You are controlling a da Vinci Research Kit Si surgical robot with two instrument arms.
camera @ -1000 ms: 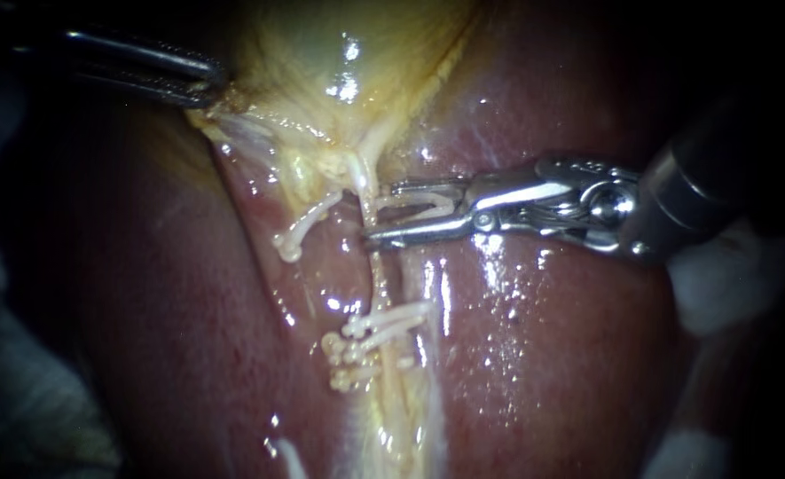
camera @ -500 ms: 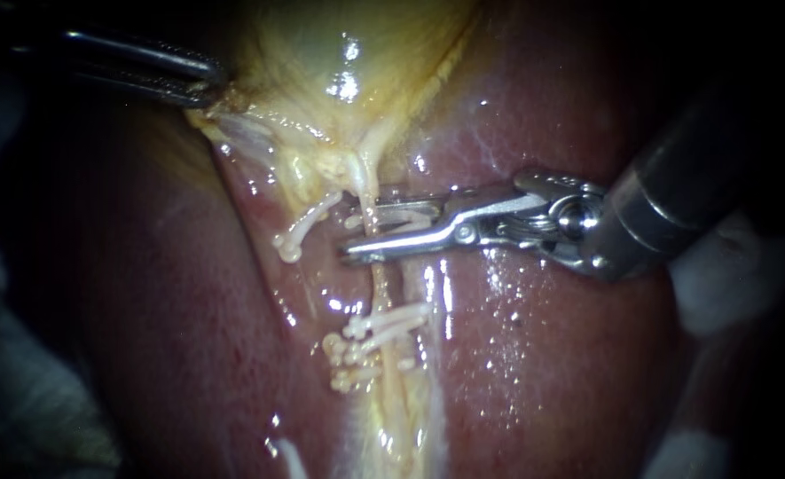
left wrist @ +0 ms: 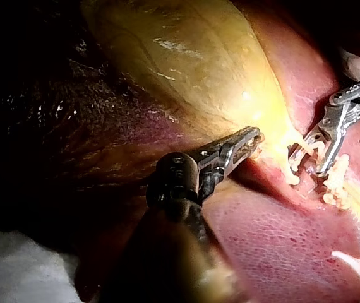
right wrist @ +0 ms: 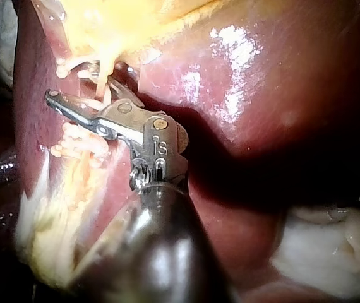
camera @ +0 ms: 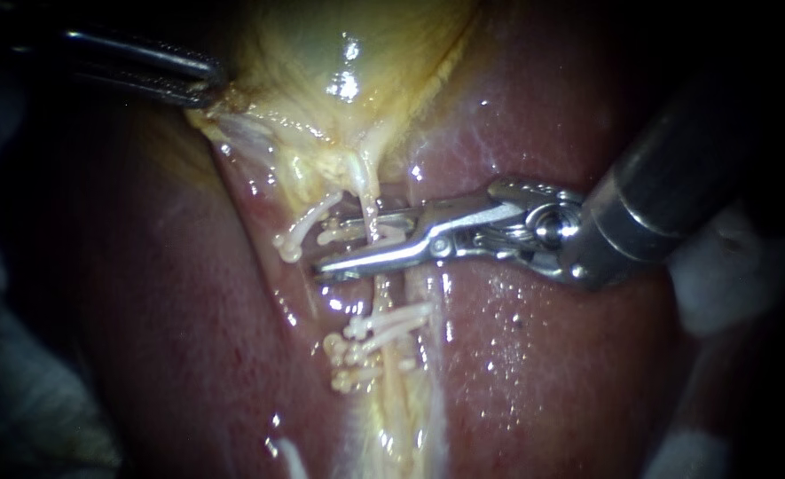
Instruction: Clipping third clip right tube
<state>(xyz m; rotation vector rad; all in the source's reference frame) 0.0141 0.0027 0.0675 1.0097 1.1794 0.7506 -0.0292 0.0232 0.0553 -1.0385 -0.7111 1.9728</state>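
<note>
The right tube [camera: 380, 286] runs as a pale yellow strand from the gallbladder [camera: 339, 44] down over the liver [camera: 543, 372]. My right instrument [camera: 330, 241] comes in from the right, and its jaws stand open astride this tube with a white clip [camera: 346, 233] between them. In the right wrist view the same jaws [right wrist: 82, 95] reach across the strand. Two white clips [camera: 370, 341] sit lower on the tube, and another clip [camera: 299, 232] lies on the strand to the left. My left instrument [camera: 204, 86] is shut on the gallbladder's edge [left wrist: 259, 136] at the upper left.
White gauze [camera: 720, 284] lies to the right of the liver, beneath my right instrument's shaft, and shows again in the right wrist view [right wrist: 319, 246]. More gauze [left wrist: 16, 265] sits beside my left instrument's shaft. The wet liver surface glistens around the tubes.
My right instrument has slid leftward, and its open jaws, whose tips stood at the tube, now reach well past it. The left instrument and the gallbladder have stayed still.
</note>
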